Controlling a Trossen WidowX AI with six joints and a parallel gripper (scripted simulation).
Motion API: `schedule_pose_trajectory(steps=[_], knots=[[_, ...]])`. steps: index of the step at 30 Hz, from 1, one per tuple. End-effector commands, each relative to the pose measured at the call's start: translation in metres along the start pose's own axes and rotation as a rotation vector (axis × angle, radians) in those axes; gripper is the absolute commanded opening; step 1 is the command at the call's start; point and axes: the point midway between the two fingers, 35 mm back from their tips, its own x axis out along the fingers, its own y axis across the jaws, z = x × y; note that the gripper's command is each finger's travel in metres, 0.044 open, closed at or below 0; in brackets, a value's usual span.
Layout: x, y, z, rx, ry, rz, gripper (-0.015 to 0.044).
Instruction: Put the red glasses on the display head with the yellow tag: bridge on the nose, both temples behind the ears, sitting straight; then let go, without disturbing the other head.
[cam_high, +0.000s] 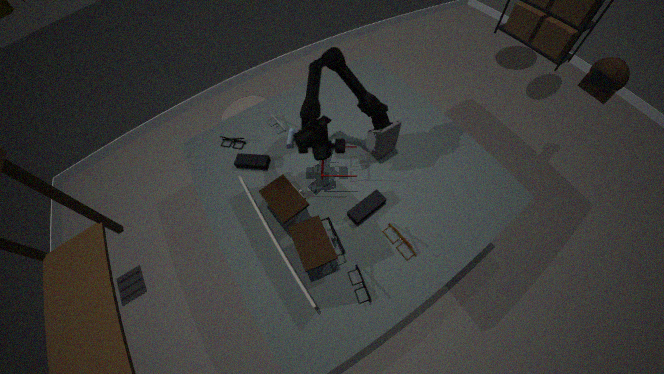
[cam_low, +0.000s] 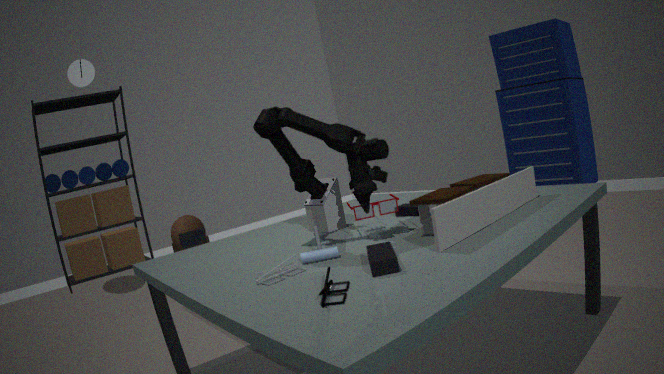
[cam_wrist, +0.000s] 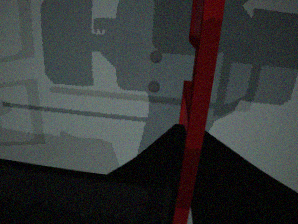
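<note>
My gripper (cam_high: 321, 159) (cam_low: 367, 210) (cam_wrist: 185, 135) is shut on the red glasses (cam_high: 340, 176) (cam_low: 365, 218) (cam_wrist: 200, 97) and holds them above the table. In the top view their temples reach to the right. In the exterior view both lens frames show beside the fingertips. Two display heads with flat brown tops stand by the white panel. The first head (cam_high: 284, 199) is nearer my gripper, which is up and to its right in the top view. The second head (cam_high: 313, 242) has dark glasses at its right side. I cannot make out a yellow tag on either head.
A long white panel (cam_high: 277, 242) (cam_low: 485, 210) stands behind the heads. Dark cases (cam_high: 366, 207) (cam_low: 383, 258) lie on both sides. Orange glasses, dark glasses, black glasses, pale glasses and a pale cylinder (cam_high: 290, 137) (cam_low: 320, 255) lie around the table.
</note>
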Motion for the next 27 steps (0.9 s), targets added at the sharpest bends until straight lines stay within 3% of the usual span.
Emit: schedule_pose_trajectory(steps=[1, 27], knots=[[0.005, 0.001, -0.001, -0.008, 0.006, 0.0, 0.0], [0.028, 0.001, -0.002, -0.008, 0.008, -0.001, 0.0]])
